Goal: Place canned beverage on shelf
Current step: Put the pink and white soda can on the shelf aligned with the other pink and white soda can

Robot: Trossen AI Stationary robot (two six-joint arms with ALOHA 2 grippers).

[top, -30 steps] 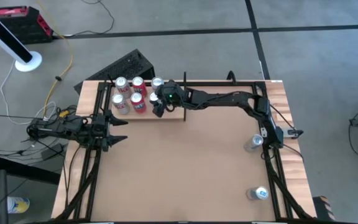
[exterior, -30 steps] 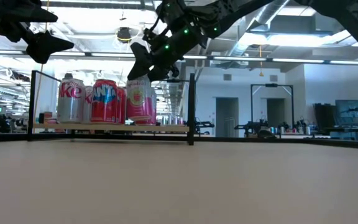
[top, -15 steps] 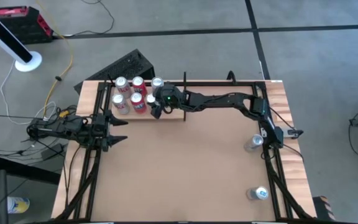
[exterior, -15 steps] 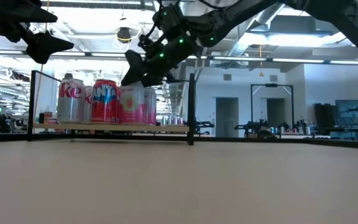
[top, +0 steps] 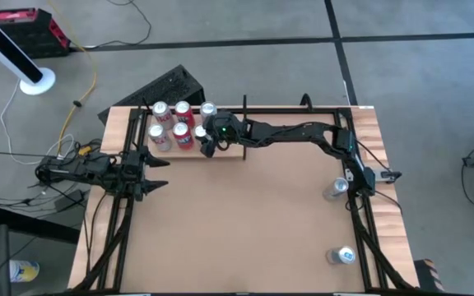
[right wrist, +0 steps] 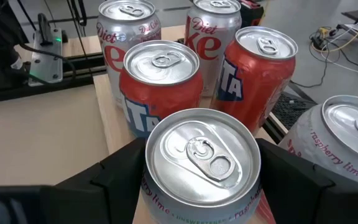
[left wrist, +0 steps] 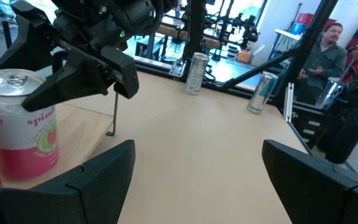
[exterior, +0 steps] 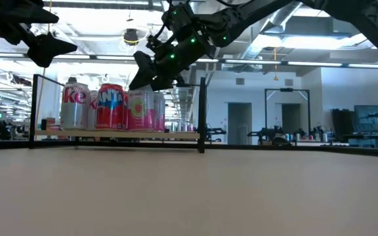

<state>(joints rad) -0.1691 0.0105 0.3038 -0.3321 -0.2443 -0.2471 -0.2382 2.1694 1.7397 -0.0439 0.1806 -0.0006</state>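
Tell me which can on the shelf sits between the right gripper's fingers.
The pink lime-print can at the shelf's open end, right under the right gripper. The red and silver cans stand farther along, untouched.

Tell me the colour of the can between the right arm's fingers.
Pink with a green lime mark, silver top; left wrist view shows it best.

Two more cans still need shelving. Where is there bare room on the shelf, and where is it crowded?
The shelf's right end, between the pink can under the right gripper and the black upright, looks bare. Its left part is crowded with cans.
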